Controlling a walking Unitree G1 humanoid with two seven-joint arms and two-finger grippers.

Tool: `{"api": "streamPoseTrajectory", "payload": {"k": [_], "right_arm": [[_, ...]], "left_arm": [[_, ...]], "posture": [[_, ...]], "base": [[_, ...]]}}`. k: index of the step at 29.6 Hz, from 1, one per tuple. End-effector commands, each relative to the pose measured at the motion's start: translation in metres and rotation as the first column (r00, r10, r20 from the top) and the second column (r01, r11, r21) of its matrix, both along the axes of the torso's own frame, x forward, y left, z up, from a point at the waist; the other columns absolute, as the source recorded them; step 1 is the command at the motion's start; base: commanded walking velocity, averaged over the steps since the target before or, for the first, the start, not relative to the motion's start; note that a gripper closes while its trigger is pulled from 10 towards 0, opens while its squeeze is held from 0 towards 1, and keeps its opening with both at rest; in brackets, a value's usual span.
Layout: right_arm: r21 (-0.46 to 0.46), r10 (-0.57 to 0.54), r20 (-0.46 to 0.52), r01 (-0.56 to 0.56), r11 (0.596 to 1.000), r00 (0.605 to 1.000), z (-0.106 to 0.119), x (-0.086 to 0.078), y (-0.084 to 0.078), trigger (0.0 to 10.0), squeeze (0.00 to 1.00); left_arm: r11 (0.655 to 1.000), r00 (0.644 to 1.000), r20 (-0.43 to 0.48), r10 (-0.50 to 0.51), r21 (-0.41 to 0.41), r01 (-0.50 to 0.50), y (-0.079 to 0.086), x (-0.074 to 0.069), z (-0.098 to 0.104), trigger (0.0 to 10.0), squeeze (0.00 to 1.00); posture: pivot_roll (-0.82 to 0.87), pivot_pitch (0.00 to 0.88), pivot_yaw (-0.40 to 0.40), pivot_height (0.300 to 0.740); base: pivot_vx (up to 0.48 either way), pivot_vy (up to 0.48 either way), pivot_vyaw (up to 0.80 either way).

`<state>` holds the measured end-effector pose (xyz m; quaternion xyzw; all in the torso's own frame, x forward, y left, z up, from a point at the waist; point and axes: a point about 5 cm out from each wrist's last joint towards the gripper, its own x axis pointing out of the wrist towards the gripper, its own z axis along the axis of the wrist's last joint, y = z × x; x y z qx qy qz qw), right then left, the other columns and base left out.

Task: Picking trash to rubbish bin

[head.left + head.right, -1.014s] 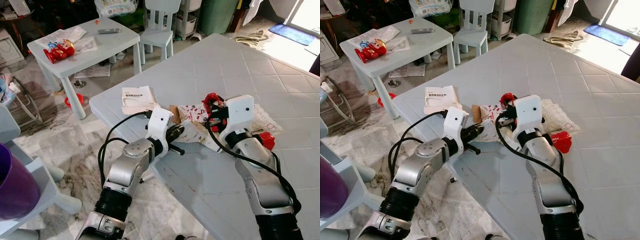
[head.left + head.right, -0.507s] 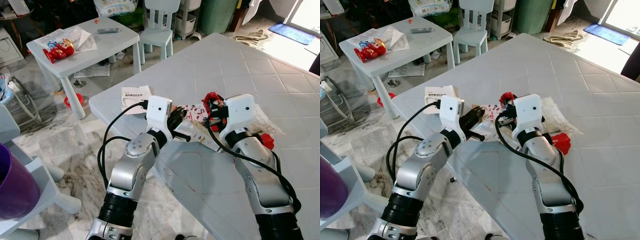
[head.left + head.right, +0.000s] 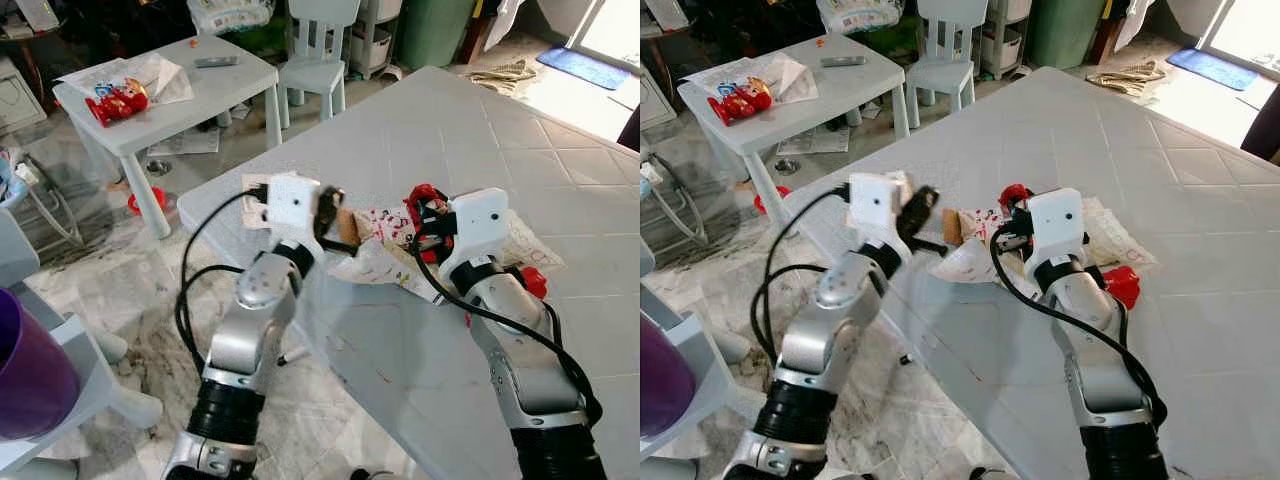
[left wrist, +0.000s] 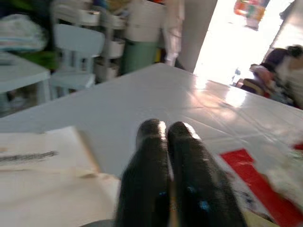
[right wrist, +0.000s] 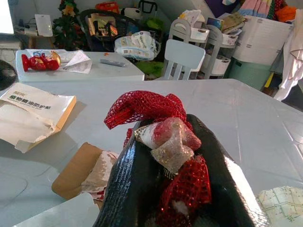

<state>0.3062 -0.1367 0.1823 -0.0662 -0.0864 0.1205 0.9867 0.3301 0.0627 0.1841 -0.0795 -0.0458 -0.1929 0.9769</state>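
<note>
You have 2 grippers over the big table [image 3: 560, 140]. R gripper [image 5: 165, 156]: fingers clamped on 1 wad of red net [image 5: 144, 108] w/ a crumpled scrap in it; in the head views that net [image 3: 424, 199] sits at the gripper tip, just above the tabletop litter. L gripper [image 4: 171, 142]: fingers pressed together, nothing between them, raised off the table beside the brown card [image 3: 952, 222]; L wrist view is blurred.

Litter count on big table:
- 1 white booklet [image 5: 33, 106], near the table's corner, partly hidden by L arm in the head views
- 1 brown card, touching the printed wrapper
- 1 printed wrapper [image 3: 385, 232], white w/ red marks, crumpled, between the 2 grippers
- 1 flat printed sheet [image 3: 1118, 238], under/behind R arm
- 1 red piece [image 3: 1123, 284] beside R forearm; can't tell what it is

Small table [image 3: 215, 90] well apart, to the robot's L: 1 red toy [image 3: 112, 100], 1 paper [image 3: 160, 70], 1 remote [image 3: 216, 62]. 1 small chair [image 3: 318, 40] behind it. Purple tub [image 3: 30, 370] at near L edge. 1 green bin [image 3: 437, 30] far back, well apart from the net.
</note>
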Motion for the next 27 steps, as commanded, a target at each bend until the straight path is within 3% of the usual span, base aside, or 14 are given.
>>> {"api": "streamPoseTrajectory", "payload": {"k": [1, 8, 13, 21, 27], "right_arm": [[-0.004, 0.004, 0.005, -0.004, 1.000, 1.000, 0.001, 0.000, -0.001, 0.0, 0.00], [-0.005, 0.005, 0.006, -0.005, 1.000, 1.000, 0.001, 0.000, 0.000, 0.0, 0.00], [-0.007, 0.007, 0.005, -0.007, 1.000, 1.000, 0.001, 0.000, -0.001, 0.0, 0.00], [-0.008, 0.010, 0.004, -0.010, 1.000, 1.000, 0.001, 0.000, 0.000, 0.0, 0.00], [-0.008, 0.011, 0.004, -0.011, 1.000, 1.000, 0.001, 0.000, 0.000, 0.0, 0.00]], "left_arm": [[1.000, 1.000, -0.002, 0.013, -0.019, -0.013, -0.001, 0.002, 0.001, 10.0, 1.00], [0.981, 0.989, -0.035, 0.144, -0.123, -0.147, 0.012, 0.006, 0.000, 10.0, 1.00], [0.940, 0.968, -0.083, 0.237, -0.230, -0.250, 0.021, 0.007, -0.002, 10.0, 1.00], [0.887, 0.958, -0.178, 0.224, -0.369, -0.276, 0.018, 0.007, -0.007, 10.0, 1.00], [0.859, 0.949, -0.224, 0.222, -0.416, -0.299, 0.015, 0.006, -0.010, 10.0, 1.00]], "posture": [[-0.02, 0.120, -0.069, 0.740], [-0.02, 0.122, -0.071, 0.740], [-0.02, 0.122, -0.072, 0.740], [-0.02, 0.120, -0.074, 0.740], [-0.03, 0.119, -0.074, 0.740]], "base": [[0.000, 0.000, 0.00], [0.000, 0.000, 0.00], [0.000, 0.000, 0.00], [0.000, 0.000, 0.00], [0.000, 0.000, 0.00]]}}
